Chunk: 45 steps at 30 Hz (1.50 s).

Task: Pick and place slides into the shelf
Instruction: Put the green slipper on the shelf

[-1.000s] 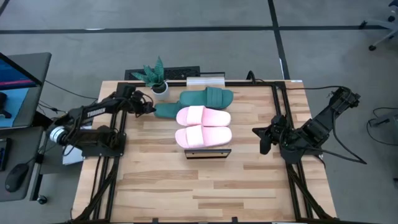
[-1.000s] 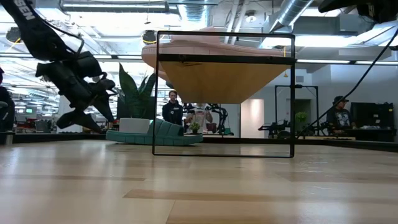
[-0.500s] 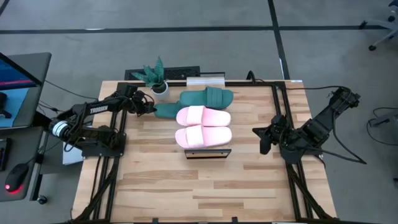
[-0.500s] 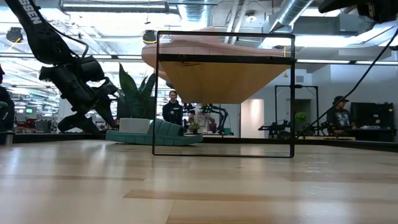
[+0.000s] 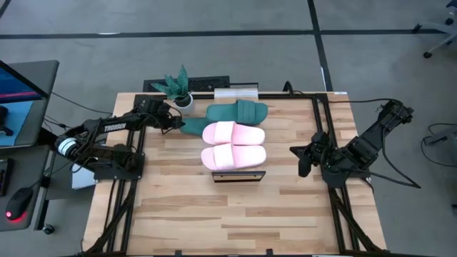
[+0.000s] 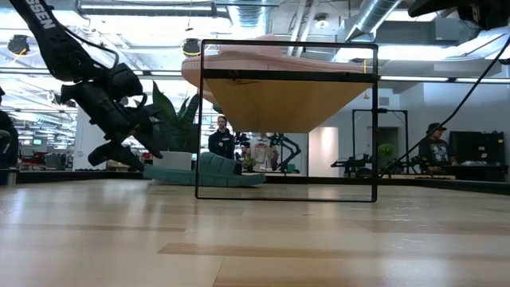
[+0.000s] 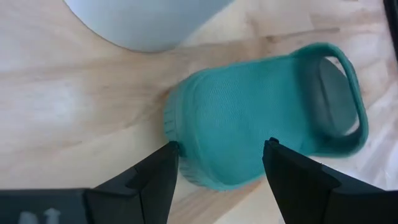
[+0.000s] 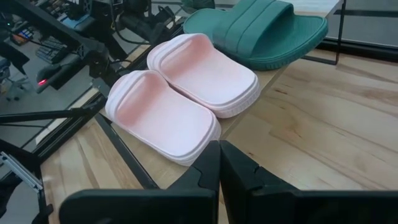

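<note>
One dark green slide (image 5: 191,127) lies flat on the table, left of the shelf (image 5: 239,175), its heel end toward my left gripper (image 5: 177,123). It also shows in the left wrist view (image 7: 249,118). My left gripper (image 7: 221,146) is open, with its fingers on either side of that heel end. The other green slide (image 5: 239,112) and the two pink slides (image 5: 233,133) (image 5: 233,155) lie on the shelf's wood top. My right gripper (image 5: 300,158) is shut and empty at the table's right, and its wrist view (image 8: 219,163) faces the shelf. My left gripper's open fingers (image 7: 163,168) stand on either side of the green slide's heel end (image 7: 186,149), coming low from the table's left and slanting down. I cannot tell whether they touch it. The slide lies flat on the table.
A small potted plant in a white pot (image 5: 183,100) stands just beyond the green slide, close to my left gripper. A dark frame (image 5: 318,135) runs along the table's sides. Bare wood (image 5: 214,214) lies toward the near edge. People show in the room behind (image 6: 221,139).
My left gripper has moved toward the table's right, up to the heel end of the green slide on the table.
</note>
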Tool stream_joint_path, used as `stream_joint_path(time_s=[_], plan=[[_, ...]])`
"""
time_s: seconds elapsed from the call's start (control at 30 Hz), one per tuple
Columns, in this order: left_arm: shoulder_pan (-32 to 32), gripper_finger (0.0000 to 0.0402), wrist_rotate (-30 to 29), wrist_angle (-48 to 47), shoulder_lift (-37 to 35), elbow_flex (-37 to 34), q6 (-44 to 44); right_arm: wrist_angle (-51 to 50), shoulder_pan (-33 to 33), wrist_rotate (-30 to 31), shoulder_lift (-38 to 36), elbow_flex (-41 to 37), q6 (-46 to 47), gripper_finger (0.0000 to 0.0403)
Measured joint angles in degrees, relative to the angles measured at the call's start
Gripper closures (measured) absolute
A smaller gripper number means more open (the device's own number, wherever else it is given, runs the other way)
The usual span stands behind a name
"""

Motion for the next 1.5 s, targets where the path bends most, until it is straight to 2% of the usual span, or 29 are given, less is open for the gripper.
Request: stream_joint_path(time_s=[0.47, 0.7, 0.87, 0.93, 1.0, 1.17, 1.3, 1.5], plan=[[-0.16, 0.018, -3.69, -0.11, 0.01, -0.17, 0.84, 0.0, 0.0, -0.11, 0.0, 0.0, 0.3, 0.0403], [-1.93, 0.018, -1.91, 3.71, 6.42, -0.2, 0.79, 0.27, 0.0, -0.18, 0.01, 0.0, 0.41, 0.0403], [-4.21, 0.0182, -4.16, 8.16, 9.1, -0.17, -2.25, 0.39, 0.0, -0.2, 0.02, 0.0, 0.44, 0.0403], [-4.61, 0.0195, -5.17, 8.62, 9.25, -0.15, -2.84, 0.39, 0.0, -0.22, 0.02, 0.0, 0.45, 0.0403], [-4.62, 0.0226, -5.42, 8.39, 9.25, -0.15, -2.81, 0.37, 0.02, -0.22, 0.02, 0.0, 0.43, 0.0403], [-4.57, 0.0365, -5.23, 7.74, 9.29, -0.09, -1.89, 0.15, 0.0, -0.22, 0.02, 0.0, 0.43, 0.0403], [-4.6, 0.0368, -4.77, 5.76, 9.18, -0.02, -1.0, 0.12, 0.0, -0.22, 0.02, 0.0, 0.41, 0.0403], [-4.66, 0.0368, -5.41, -3.57, 4.7, -0.02, 2.55, -0.04, 0.0, -0.22, 0.02, 0.0, -0.05, 0.0403]])
